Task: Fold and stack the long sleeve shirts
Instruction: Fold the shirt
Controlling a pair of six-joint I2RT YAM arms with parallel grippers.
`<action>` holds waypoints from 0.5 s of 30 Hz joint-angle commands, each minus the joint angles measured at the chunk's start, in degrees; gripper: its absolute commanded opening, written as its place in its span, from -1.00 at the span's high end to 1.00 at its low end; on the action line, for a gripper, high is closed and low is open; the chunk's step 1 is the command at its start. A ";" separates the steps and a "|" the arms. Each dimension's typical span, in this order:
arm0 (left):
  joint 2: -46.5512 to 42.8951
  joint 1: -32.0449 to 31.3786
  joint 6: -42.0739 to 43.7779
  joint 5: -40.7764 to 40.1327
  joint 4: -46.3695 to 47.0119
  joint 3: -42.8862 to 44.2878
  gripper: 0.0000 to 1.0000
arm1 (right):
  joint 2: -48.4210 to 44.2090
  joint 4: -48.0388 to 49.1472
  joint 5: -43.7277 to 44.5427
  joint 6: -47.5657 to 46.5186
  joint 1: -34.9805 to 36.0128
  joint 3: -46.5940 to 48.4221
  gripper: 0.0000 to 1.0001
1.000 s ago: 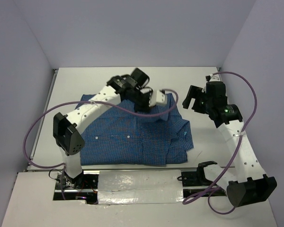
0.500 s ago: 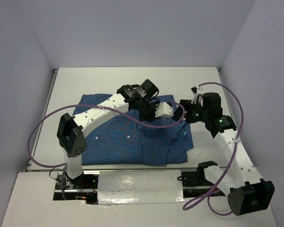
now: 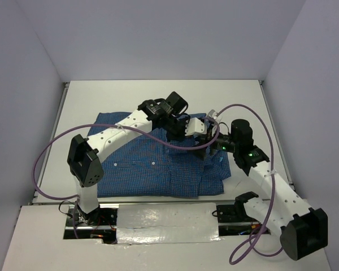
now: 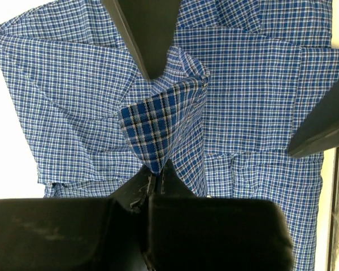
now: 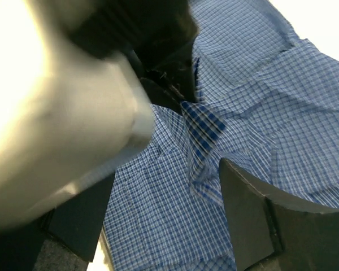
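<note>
Shirt: the blue checked shirt (image 3: pixel 152 164) lies on the white table (image 3: pixel 158 96), partly folded into a flat block. Its long axis and its button line run left to right across my reach.
Left pincer: my left pincer (image 4: pixel 156 179) reaches across to the right end of the shirt. It is nipped narrow on a peak of cloth (image 4: pixel 158 127), which is lifted so the darker inner weave shows.
Right pincer: my right pincer (image 5: pixel 166 178) is spread wide and holds nothing. It comes in from the right, one finger on each side of that same peak.
Which way: the peak stands straight ahead of the right pincer, between its jaws and just beside the left one's tips. Both arms are at it, but only the left has it.
Doubt: I cannot tell whether my right fingers touch the cloth beneath, because the left wrist's housing blurs half of that view.
Step, as I judge it: a second grip or a handover at this end, before the fold is carried along the shirt.
Surface: the table is smooth and pale, so lifting this thin cloth would likely drag the layers under it.
Room: bare table shows beyond the shirt's far edge and to its right, and walls (image 3: pixel 158 39) close three sides. A purple cable (image 3: pixel 45 155) crosses the shirt, and my two wrists crowd each other.
</note>
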 commanded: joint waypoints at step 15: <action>-1.56 0.77 -2.22 4.73 1.53 0.77 1.00 | 7.33 19.71 6.87 7.00 2.34 -3.95 1.00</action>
